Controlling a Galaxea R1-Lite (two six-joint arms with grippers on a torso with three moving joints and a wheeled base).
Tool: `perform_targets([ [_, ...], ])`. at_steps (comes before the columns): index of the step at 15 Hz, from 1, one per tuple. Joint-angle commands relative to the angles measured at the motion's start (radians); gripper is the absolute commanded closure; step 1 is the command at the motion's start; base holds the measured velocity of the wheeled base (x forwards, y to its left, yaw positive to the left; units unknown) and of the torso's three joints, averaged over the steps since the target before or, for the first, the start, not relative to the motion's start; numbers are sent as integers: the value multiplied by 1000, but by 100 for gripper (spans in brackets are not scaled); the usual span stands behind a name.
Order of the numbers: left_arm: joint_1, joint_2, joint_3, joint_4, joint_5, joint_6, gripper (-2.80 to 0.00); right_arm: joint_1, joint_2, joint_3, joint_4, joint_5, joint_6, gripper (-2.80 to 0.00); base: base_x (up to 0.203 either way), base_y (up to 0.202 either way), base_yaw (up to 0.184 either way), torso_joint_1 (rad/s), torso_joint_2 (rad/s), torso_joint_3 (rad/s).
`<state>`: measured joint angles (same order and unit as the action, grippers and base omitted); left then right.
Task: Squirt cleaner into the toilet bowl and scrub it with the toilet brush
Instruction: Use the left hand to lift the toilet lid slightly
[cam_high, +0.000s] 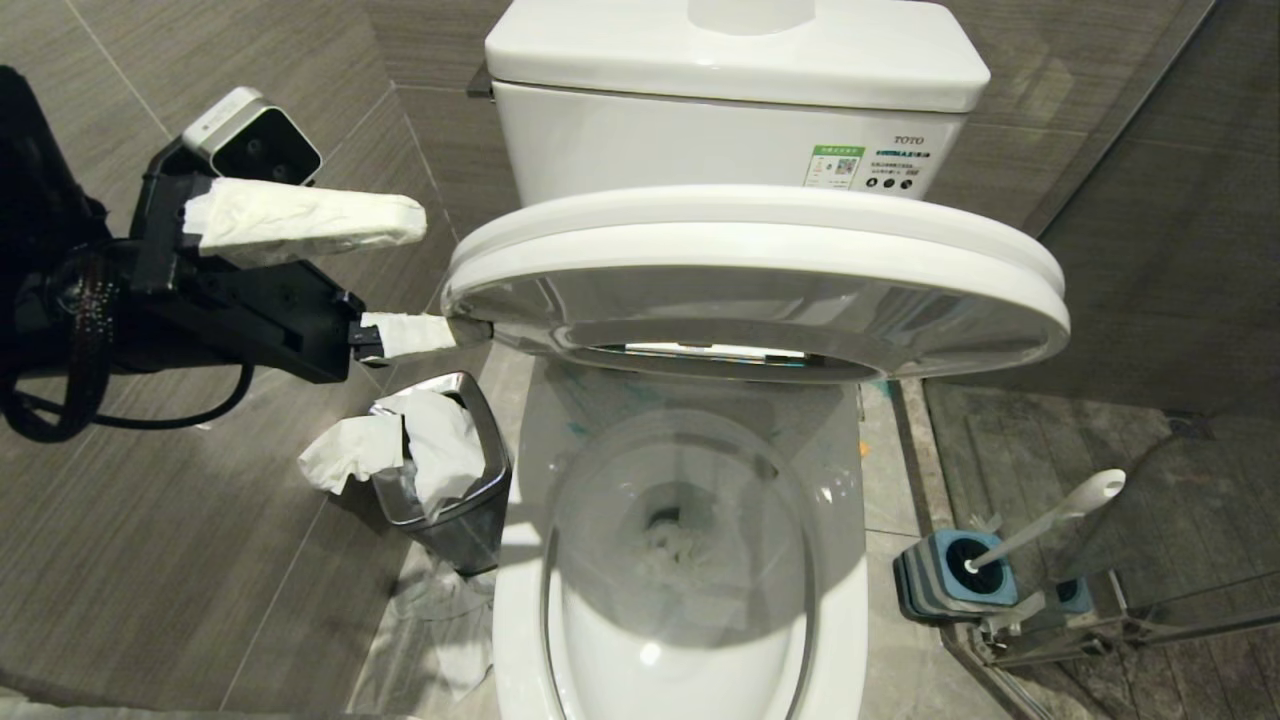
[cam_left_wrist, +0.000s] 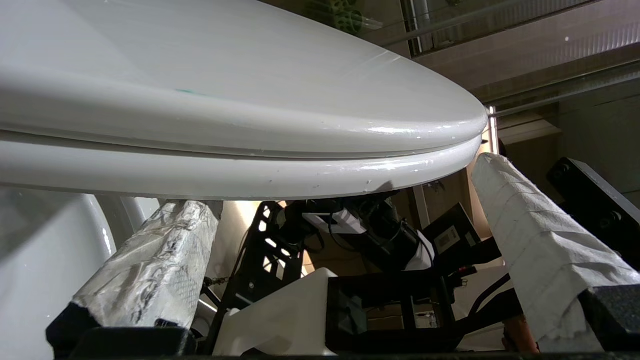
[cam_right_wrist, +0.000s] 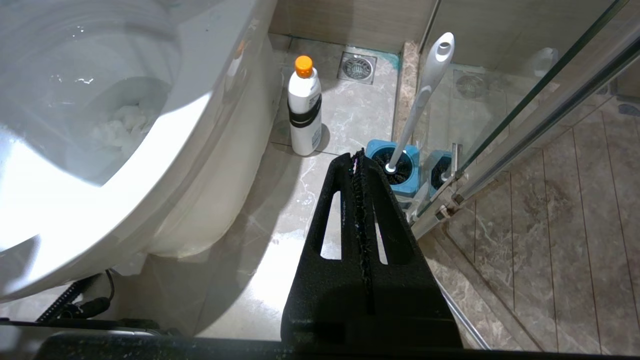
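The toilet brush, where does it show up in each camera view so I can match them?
Head view: the toilet brush stands in its blue holder on the floor, lower right, right of the toilet bowl.
Left wrist view: not in it.
Right wrist view: the brush rises from the holder just beyond the shut right gripper.
Shared landmark: the blue holder beside the glass shower door.

My left end effector is spread wide at the half-raised seat and lid, lower finger touching the edge above the toilet bowl.
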<state>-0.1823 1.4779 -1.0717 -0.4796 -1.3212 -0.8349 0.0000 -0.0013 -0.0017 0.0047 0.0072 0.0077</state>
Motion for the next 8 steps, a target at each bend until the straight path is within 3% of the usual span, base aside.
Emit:
perform_targets([
  [1, 0, 5, -8, -2, -7, -5, -280, 0, 1, 0, 0, 0, 0, 0, 0, 0, 0, 0, 0, 0],
  [8, 0, 30, -64, -71, 12, -6, -280, 0, 1, 0, 0, 0, 0, 0, 0, 0, 0, 0, 0, 0],
])
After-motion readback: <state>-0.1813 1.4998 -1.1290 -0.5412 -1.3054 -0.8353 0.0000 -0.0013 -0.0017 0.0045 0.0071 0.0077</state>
